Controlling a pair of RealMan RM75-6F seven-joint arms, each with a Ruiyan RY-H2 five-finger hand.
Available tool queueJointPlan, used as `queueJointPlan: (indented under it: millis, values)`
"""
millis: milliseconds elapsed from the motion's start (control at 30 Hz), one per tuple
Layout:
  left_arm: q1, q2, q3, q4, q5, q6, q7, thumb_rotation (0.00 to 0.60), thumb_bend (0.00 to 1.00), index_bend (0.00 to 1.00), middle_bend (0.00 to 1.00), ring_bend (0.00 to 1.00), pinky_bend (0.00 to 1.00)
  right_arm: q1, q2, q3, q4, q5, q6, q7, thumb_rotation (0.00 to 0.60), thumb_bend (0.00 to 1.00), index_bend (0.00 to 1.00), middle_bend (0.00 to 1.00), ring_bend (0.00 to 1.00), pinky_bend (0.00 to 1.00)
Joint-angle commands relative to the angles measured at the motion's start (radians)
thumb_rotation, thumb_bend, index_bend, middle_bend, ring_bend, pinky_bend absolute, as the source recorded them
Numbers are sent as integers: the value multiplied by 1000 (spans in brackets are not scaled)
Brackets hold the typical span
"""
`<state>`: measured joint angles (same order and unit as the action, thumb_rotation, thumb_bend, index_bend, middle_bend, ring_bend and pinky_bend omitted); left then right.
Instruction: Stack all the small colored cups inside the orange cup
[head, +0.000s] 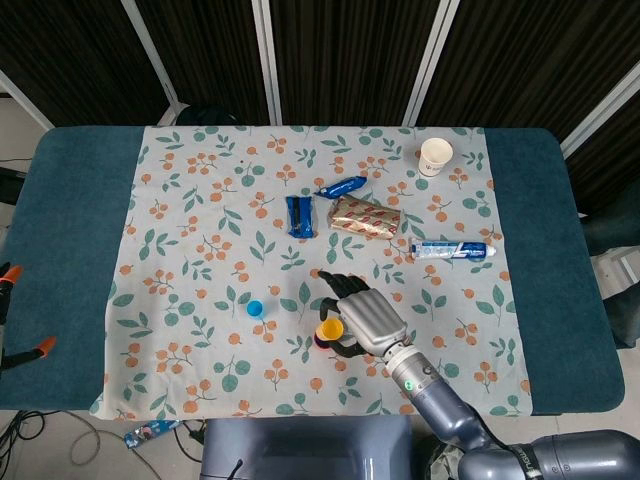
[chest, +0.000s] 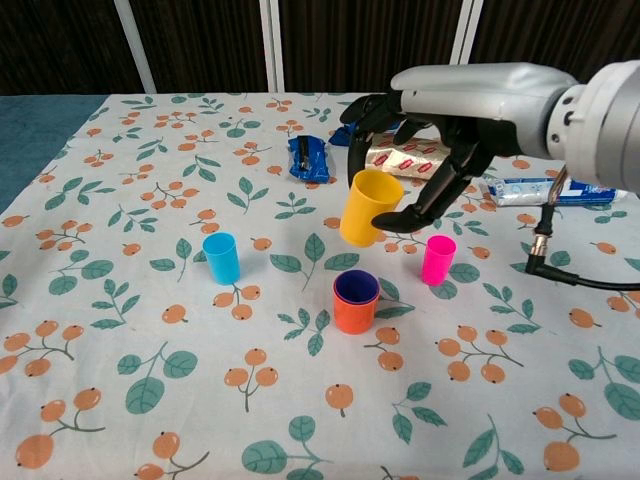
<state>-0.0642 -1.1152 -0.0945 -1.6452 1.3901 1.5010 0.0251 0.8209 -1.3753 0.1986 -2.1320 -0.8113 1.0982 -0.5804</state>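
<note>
The yellow cup (chest: 369, 206) is held in the air by the right hand (chest: 440, 120), pinched at its wall between thumb and fingers, tilted slightly, just above and behind the orange cup (chest: 355, 303). The orange cup stands near the table's front edge, a purple cup (chest: 355, 286) already nested inside it. The cups are judged light, stiff plastic with smooth, probably slippery walls; a hold high on the wall, near the rim, is best, so that the base is left free to enter the stack. The blue cup (chest: 221, 257) stands to the left and the pink cup (chest: 437, 259) to the right, each apart from the orange one; neither blocks the descent. Toward the back edge lie a blue packet (chest: 309, 158), a gold packet (chest: 418, 156), a tube (chest: 525, 190) and, in the head view, a paper cup (head: 435, 156), all well clear. The left hand is seen open at the left edge of the head view.
</note>
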Motion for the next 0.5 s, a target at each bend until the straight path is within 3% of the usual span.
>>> queueJointPlan:
  millis: [33, 500]
  values:
    - [0, 2, -2, 1, -5, -2, -3, 600, 73, 49, 0, 0, 0, 13, -35, -10, 16, 14, 18, -14, 600, 417, 513, 32, 96, 137]
    - [1, 5, -3, -1, -4, -1, -3, 600, 74, 50, 0, 0, 0, 18, -83, -44, 87, 34, 32, -13, 600, 417, 513, 32, 96, 137]
